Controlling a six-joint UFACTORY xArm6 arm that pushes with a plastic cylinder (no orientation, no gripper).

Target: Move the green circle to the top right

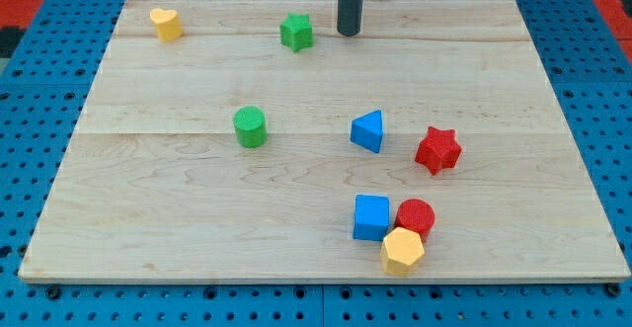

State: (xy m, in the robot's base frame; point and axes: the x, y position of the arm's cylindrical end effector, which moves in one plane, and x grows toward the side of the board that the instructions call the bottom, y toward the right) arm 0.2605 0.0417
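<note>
Green circle (250, 126), my tip (348, 33) well apart

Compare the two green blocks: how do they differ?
Shape: the green circle is a round cylinder; the green star has points.
Place: the green circle sits left of the board's centre; the green star lies near the view's top.
Tip: my tip stands just right of the green star, far from the green circle.
Both are green.

You have my tip (349, 33) at the far edge of the wooden board (148, 228), just right of the green star (295, 32). The green circle (250, 126) sits left of centre, well apart from the tip. A yellow block (166, 24) lies far left.
</note>
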